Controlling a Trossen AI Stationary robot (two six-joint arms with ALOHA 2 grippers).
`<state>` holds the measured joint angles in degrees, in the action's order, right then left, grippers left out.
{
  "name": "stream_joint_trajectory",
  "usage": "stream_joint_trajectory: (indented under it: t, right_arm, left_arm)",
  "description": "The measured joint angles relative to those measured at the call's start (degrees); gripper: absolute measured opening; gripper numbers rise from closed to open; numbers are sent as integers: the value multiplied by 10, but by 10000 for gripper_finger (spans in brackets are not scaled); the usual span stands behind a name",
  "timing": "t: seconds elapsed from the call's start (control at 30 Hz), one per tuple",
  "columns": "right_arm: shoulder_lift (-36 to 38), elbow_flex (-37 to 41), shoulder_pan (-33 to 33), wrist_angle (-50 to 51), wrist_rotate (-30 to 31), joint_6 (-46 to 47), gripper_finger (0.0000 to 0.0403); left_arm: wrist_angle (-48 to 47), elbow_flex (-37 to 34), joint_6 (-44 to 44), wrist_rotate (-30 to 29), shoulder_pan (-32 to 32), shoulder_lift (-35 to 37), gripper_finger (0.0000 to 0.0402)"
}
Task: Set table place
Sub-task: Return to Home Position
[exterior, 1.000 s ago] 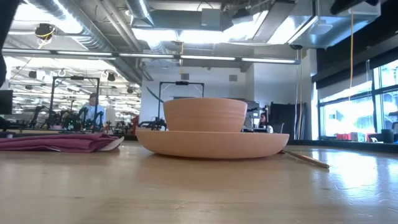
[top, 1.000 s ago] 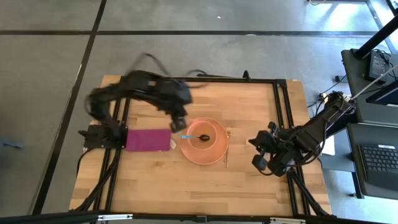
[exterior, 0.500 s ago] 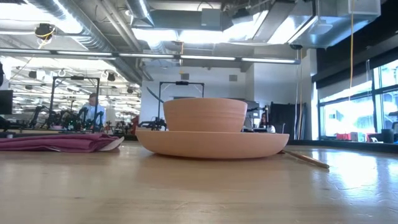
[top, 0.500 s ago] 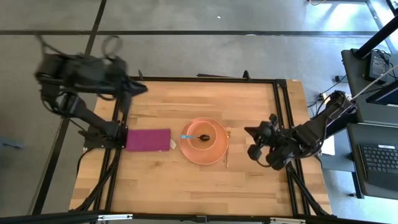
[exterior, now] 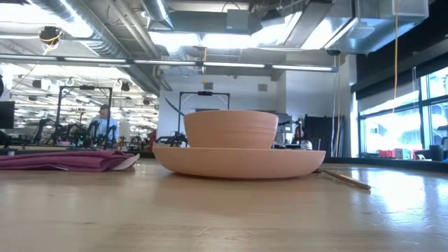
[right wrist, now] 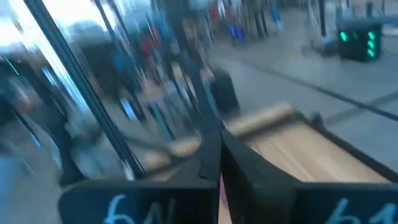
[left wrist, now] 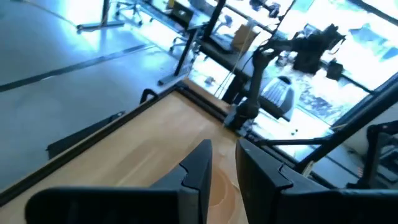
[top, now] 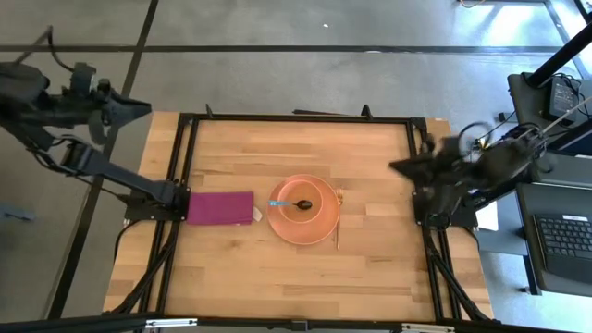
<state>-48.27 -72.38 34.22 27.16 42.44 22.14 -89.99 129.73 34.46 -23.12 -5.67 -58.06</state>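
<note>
One plate [top: 319,231] lies on the table [top: 277,277], near its middle, and the other things are placed around it. One bowl [top: 312,196] sits on the plate, and one spoon [top: 289,203] lies in the bowl, its blue handle reaching out over the rim toward the napkin. One napkin [top: 220,207], folded flat, lies near the plate on the left arm's side, a small gap between them. One fork [top: 338,222] lies along the plate's rim on the right arm's side; whether it touches cannot be told. There are two arms, both well away from the plate. The left gripper [left wrist: 224,148] hangs beyond the table's far left corner, its fingers a little apart with nothing between them. The right gripper [right wrist: 217,143] is over the black frame at the table's right edge, fingers pressed together and empty. The table is light wood planks inside a black metal frame, on a grey floor [top: 296,83] crossed by dark lines. A laptop [top: 564,236] sits on a dark stand past the right arm. In the low view the room behind is a big open workshop with ducts and strip lights overhead and tall windows [exterior: 402,126] on one side; a seated person [exterior: 105,123] shows far off above the napkin.
</note>
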Motion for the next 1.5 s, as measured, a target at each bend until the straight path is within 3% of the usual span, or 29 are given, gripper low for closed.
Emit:
stream_joint_trajectory:
  t: [0.2,0.37,0.5,0.6,0.7,0.8,0.93,1.07,1.2,1.4,1.5]
  right_arm:
    - [61,3,0,-18,-2,-73,10]
    - [106,92,-11,-49,-13,-94,10]
    - [140,173,-50,-129,-41,-139,10]
    - [168,225,-86,-178,-103,-147,10]
    - [192,267,-121,-213,-181,-138,10]
    - [207,301,-152,-233,-215,-108,10]
    - [210,339,-184,-236,-217,-75,10]
    - [209,385,-219,-249,-226,-33,10]
    - [210,435,-254,-336,-262,-41,10]
    - [211,505,-292,-442,-371,-23,10]
    - [210,545,-296,-472,-377,0,10]
  left_arm:
    - [0,-131,54,-66,0,71,63]
    - [62,-275,95,-84,0,134,53]
    - [245,-385,24,-28,0,188,46]
    - [392,-468,-36,67,0,217,40]
    - [479,-533,-66,153,0,235,35]
    - [499,-587,-67,149,0,242,30]
    - [510,-659,-48,114,0,241,23]
    - [594,-731,-50,114,0,241,17]
    - [667,-784,-56,151,0,249,11]
    - [730,-865,-41,157,0,266,4]
    - [780,-920,-26,165,0,274,1]
